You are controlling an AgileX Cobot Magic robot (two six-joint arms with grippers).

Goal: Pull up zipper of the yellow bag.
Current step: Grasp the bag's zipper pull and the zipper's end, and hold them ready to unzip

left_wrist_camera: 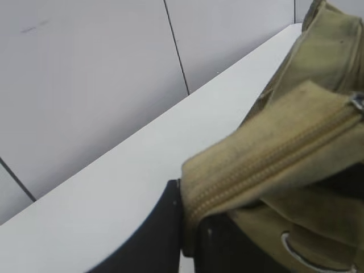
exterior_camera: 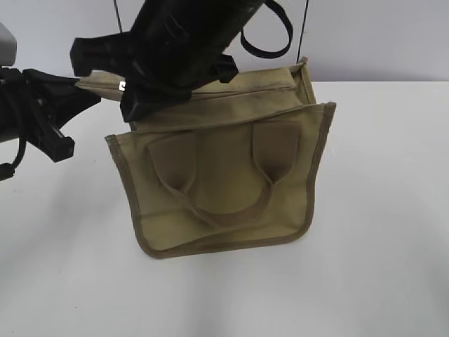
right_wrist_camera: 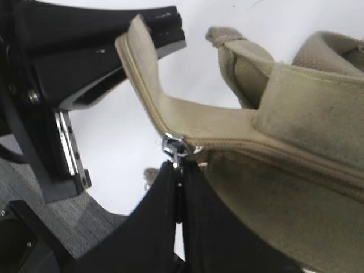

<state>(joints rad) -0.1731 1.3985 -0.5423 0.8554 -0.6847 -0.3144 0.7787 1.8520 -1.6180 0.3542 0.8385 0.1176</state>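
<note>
Right tool [right_wrist_camera: 181, 187] pinching zipper [right_wrist_camera: 173, 145] pull

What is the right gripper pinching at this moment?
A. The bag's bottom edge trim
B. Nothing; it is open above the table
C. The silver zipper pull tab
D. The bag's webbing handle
C. In the right wrist view the right gripper has its fingertips closed together on the silver pull tab of the zipper, while the left gripper holds the bag's end.
</note>
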